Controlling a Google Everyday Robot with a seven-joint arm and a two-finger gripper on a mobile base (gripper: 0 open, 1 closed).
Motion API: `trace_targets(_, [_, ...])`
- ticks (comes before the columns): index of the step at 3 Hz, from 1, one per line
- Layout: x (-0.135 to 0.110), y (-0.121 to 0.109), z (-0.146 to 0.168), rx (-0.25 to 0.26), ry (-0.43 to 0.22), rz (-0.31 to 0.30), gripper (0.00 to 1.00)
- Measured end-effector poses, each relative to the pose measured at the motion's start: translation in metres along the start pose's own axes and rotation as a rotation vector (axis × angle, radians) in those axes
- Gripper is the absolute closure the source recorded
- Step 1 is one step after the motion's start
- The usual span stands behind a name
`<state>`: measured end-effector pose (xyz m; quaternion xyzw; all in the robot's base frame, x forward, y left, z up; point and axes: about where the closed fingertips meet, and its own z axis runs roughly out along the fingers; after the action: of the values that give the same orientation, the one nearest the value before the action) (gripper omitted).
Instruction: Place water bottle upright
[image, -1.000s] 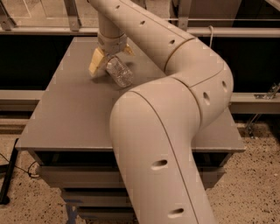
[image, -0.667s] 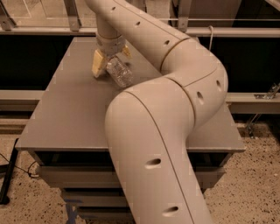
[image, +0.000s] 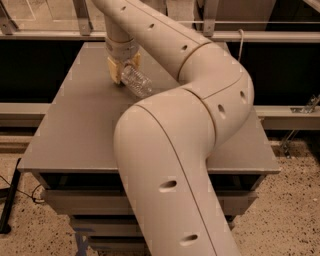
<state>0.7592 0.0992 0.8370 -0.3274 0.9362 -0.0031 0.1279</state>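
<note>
The water bottle (image: 136, 83) is clear and ribbed. It lies tilted on the grey table (image: 75, 130) near the far edge, its base pointing toward the near right. My gripper (image: 123, 69) reaches down from above at the bottle's upper end. Its pale yellow fingers (image: 115, 71) sit on either side of the bottle's neck, closing on it. The cap is hidden behind the fingers. My large beige arm (image: 200, 100) curves across the right half of the view.
A metal railing (image: 210, 25) and posts run behind the table's far edge. Speckled floor (image: 290, 200) lies to the right and a black cable (image: 10, 200) to the lower left. The arm hides the table's right middle.
The arm's near links have swung slightly to the left. The gripper and the bottle stay at about the same spot on the table.
</note>
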Motion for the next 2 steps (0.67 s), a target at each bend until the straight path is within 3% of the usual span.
trace_targets(1, [-0.003, 0.003, -0.011, -0.018, -0.037, -0.017, 0.88])
trace_targets(2, [-0.001, 0.003, -0.024, -0.038, -0.085, -0.027, 1.00])
